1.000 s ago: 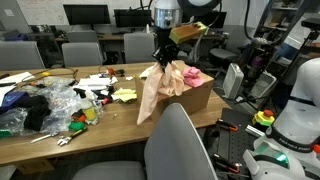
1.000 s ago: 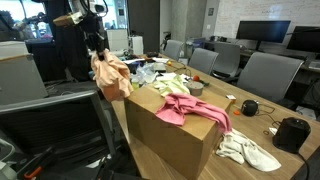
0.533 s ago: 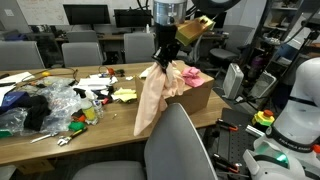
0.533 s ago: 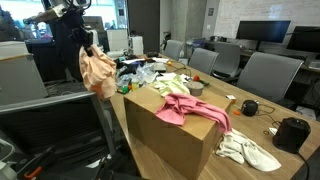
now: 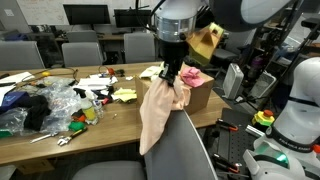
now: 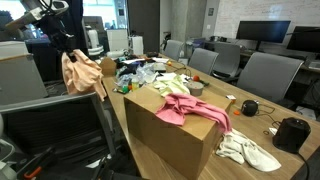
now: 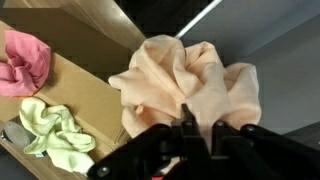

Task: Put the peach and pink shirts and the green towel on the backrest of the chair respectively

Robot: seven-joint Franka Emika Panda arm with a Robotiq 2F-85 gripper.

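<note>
Office table (image 5: 110, 117), gripper (image 5: 172, 79) clamped on dangling peach shirt (image 5: 157, 115)

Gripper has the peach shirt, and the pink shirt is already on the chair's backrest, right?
No. The gripper has the peach shirt, but the pink shirt lies on the box, not on the backrest; an exterior view shows it.

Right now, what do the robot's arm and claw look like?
The arm has rounded, glossy silver-white segments. The claw is black and compact, with slim dark fingers showing in the wrist view. Black cables run along the arm.
</note>
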